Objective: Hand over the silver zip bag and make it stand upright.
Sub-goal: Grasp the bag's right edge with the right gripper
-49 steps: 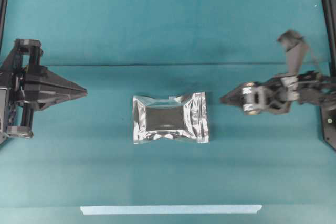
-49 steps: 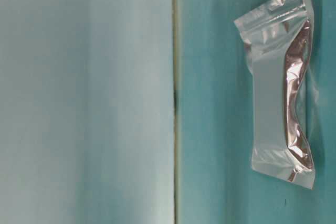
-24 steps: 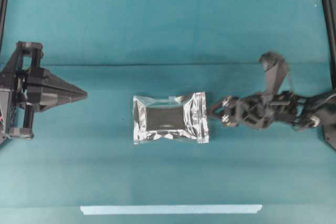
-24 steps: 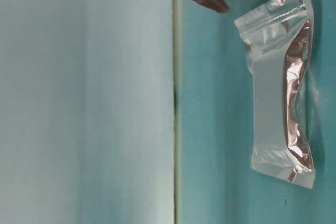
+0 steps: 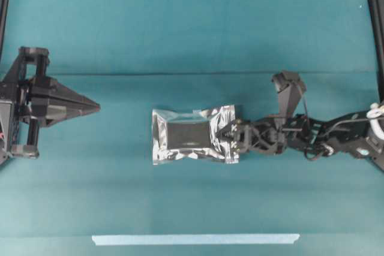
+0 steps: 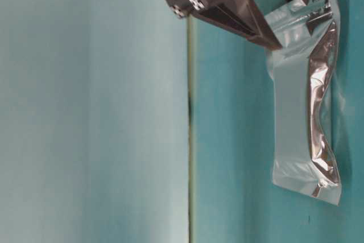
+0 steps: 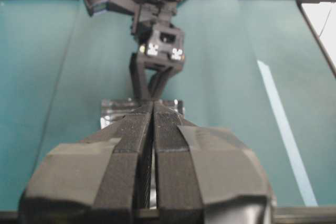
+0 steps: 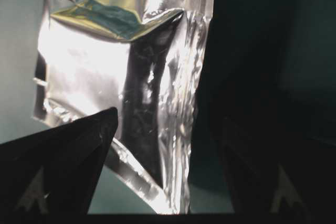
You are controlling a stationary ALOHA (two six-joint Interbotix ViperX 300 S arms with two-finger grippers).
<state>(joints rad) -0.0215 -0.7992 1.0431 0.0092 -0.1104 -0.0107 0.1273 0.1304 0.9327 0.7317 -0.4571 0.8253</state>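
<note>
Lying flat near the middle of the bench (image 5: 120,40), the silver zip bag (image 5: 193,135) has its long edges running left to right in the overhead view, and nothing lifts it yet. You have the right tool (image 5: 231,138) at the bag's right-hand sealed edge, its jaws spread wide with one finger to each side of that edge, as the right wrist view shows; whether a fingertip already touches the foil cannot be told. It holds nothing. In my judgement the approach from the short end is sound: the flat seal gives a thin, firm margin to pinch, and the crinkled belly would slip or crush.

Your left tool (image 5: 90,107) waits well apart at the left side, jaws fully closed and empty, pointing at the bag along the same line. That placement suits a handover, though you will need it opened before it can receive.

Note the pale tape strip (image 5: 195,239) along the near edge; it plays no part here.

The task stands at its first grasp.
</note>
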